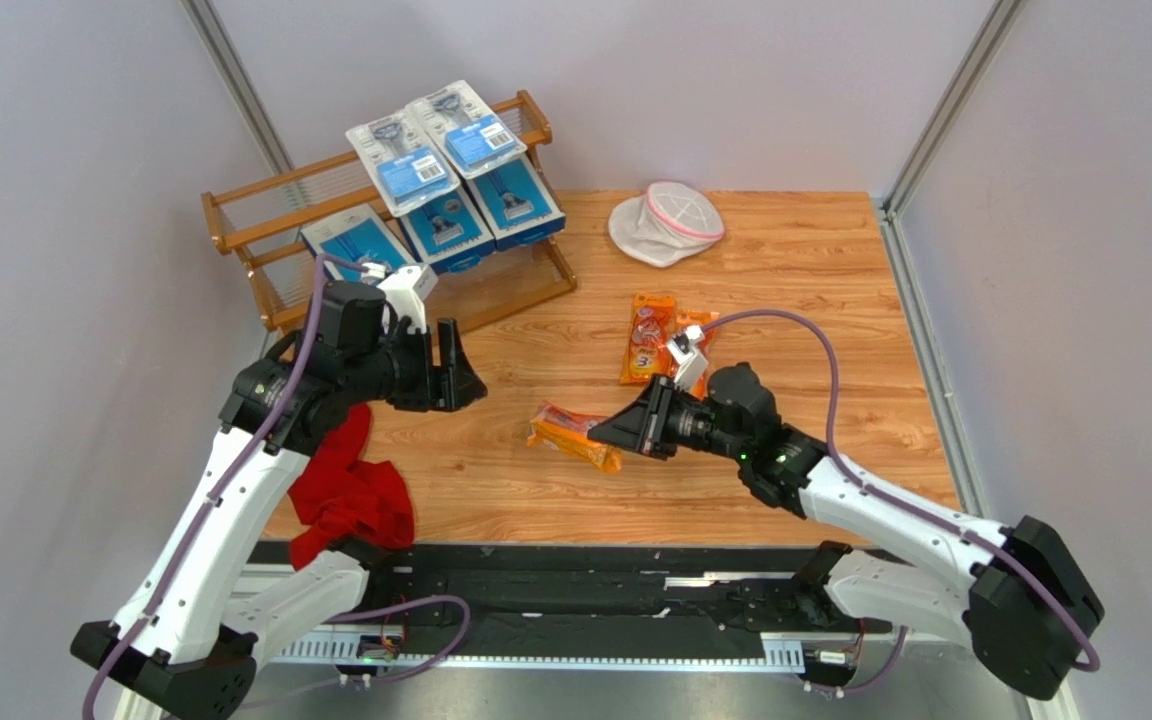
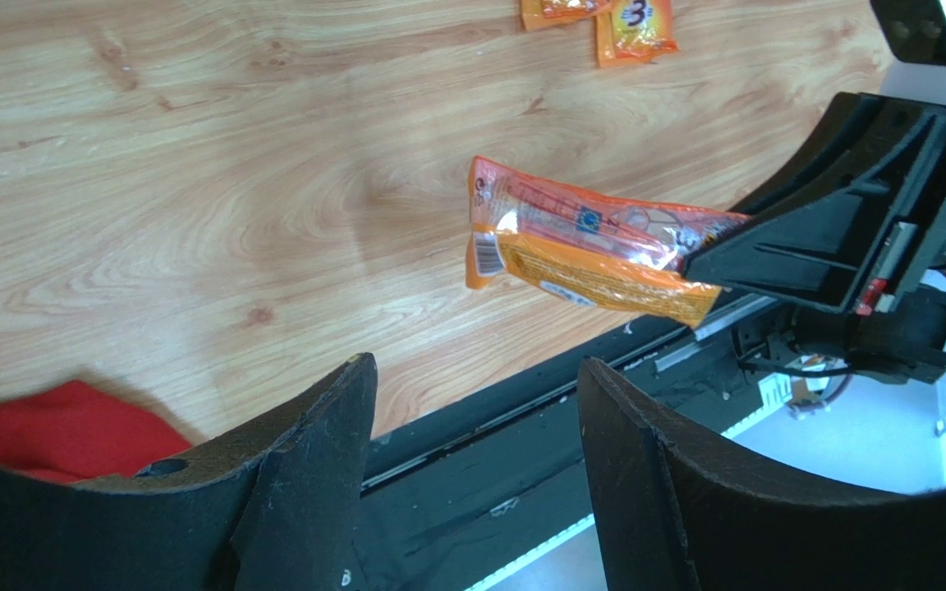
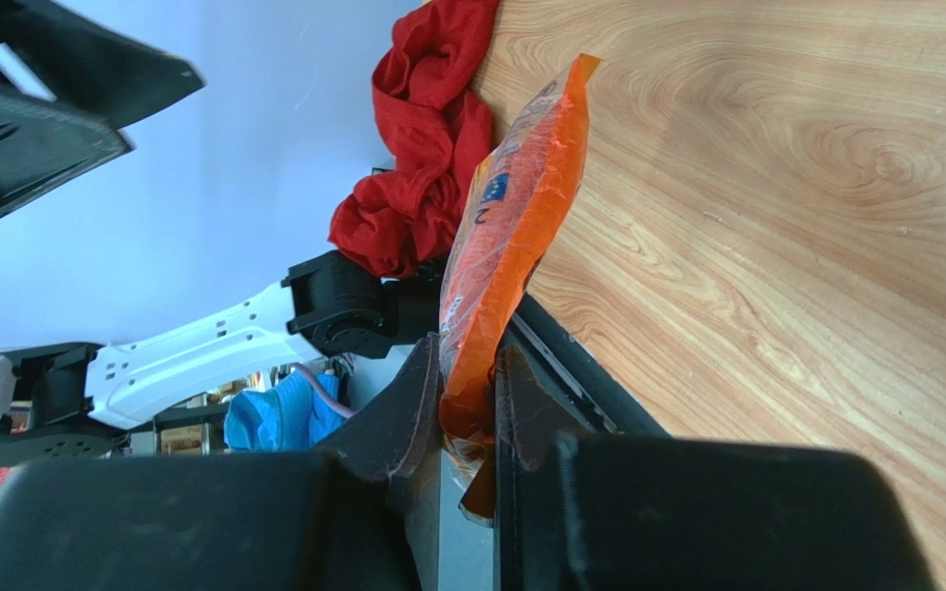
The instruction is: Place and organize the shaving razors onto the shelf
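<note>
Flat blue boxes [image 1: 349,240] and clear blister packs [image 1: 440,150] already sit on the brown wooden two-tier shelf [image 1: 256,206] at upper left, while the right gripper [image 1: 612,432] pinches one narrow orange bag [image 1: 567,432] mid-frame, the left gripper [image 1: 452,372] gapes empty, and two more orange bags [image 1: 651,339] lie loose at centre.

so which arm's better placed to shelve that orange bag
Probably left: the left end effector is open beside the shelf, while the right end effector grips the orange bag farther off.

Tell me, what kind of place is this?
Probably a robot lab test booth: plain grey walls box in one wooden table, with two robot arms mounted at its near edge.
</note>
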